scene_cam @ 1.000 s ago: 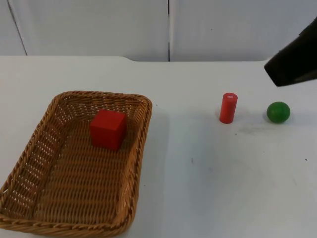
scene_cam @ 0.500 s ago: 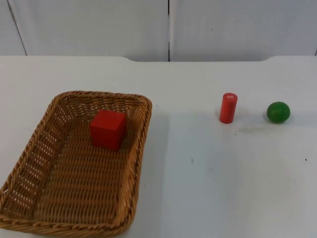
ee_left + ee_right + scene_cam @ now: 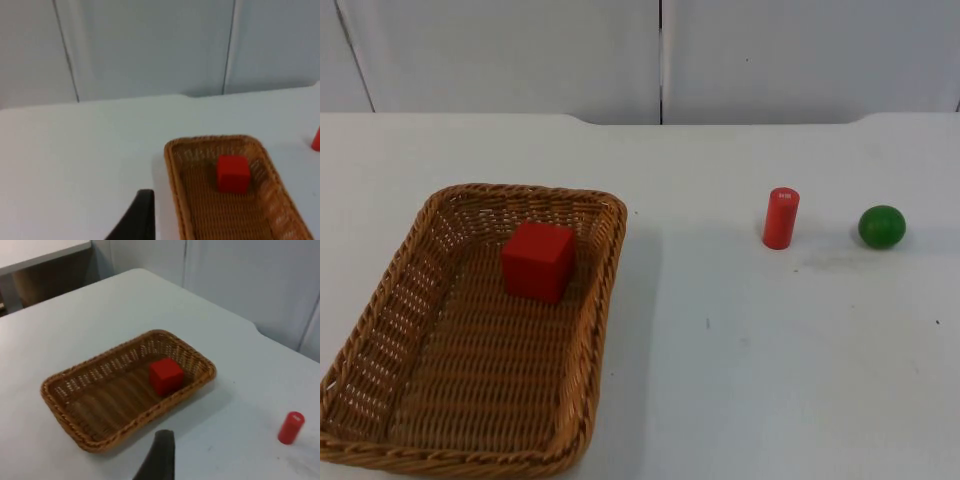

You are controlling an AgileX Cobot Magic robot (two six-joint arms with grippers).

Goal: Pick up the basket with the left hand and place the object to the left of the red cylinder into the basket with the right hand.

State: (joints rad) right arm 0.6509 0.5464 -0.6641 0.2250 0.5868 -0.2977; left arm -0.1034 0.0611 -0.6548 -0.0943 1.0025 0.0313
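Red wooden cube (image 3: 537,260) inside brown woven wicker basket (image 3: 590,300) on white worktop (image 3: 740,360), left of red cylinder (image 3: 780,217). Right arm gone from top view since a second ago: placing looks done. Left tool (image 3: 135,220), right tool (image 3: 157,460): fingers' state untellable.

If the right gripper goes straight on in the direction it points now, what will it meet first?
Most likely the basket: in the right wrist view the right gripper's black fingertip points toward its near rim, with the red cube inside beyond. Depth is unclear, so it may touch the white table first.
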